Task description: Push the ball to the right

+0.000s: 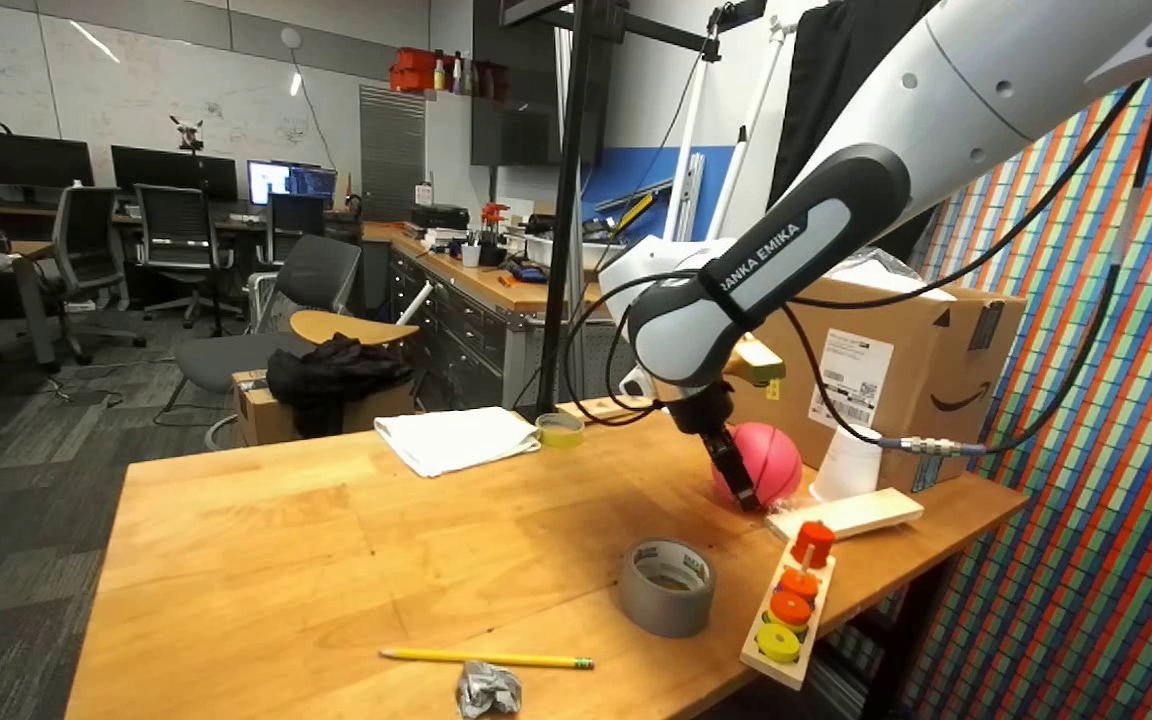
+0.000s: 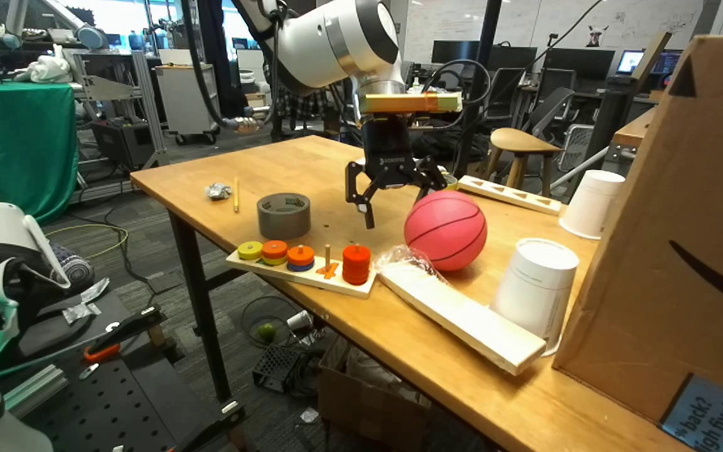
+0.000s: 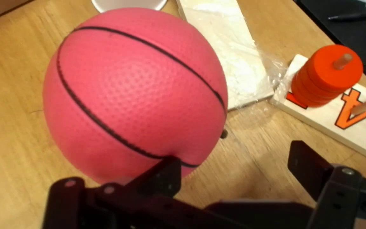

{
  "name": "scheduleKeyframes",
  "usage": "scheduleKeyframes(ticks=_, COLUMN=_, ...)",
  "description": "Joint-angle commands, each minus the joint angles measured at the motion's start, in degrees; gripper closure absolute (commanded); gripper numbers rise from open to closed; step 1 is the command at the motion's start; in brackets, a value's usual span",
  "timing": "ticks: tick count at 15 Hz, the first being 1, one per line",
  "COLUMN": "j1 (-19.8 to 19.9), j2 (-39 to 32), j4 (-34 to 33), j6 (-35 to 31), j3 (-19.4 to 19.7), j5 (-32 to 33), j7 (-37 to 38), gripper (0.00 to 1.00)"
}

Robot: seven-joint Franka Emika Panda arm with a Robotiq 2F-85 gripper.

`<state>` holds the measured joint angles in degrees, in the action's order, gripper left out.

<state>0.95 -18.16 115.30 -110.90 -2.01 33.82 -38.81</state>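
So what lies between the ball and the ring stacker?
An end of the wooden plank, with loose clear plastic about it, lies between the ball and the ring stacker; the wrist view shows this.

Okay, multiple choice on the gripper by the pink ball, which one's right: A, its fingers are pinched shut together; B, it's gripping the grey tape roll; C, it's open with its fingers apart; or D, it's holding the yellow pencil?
C: in the wrist view the gripper has its fingers well apart, with the tabletop showing between them.
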Motion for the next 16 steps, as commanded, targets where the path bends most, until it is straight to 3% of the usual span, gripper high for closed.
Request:
scheduleKeyframes(ticks=1, j1=0.33, j2=1.98, j4=3.95, j6=-2.13, j3=0.87, j5=5.66, j7=-2.88, gripper=0.00)
scheduleKeyframes(ticks=11, j1=0.56, j2=4.79, j4=6.85, j6=-9.80, j3=0.89, j5=11.66, j7=0.59, gripper=0.00)
scheduleKeyframes(ticks=16, j1=-1.51, j2=1.17, j4=4.05, j6=-6.23, j3=1.94, j5=25.16, j7=19.26, gripper=0.00)
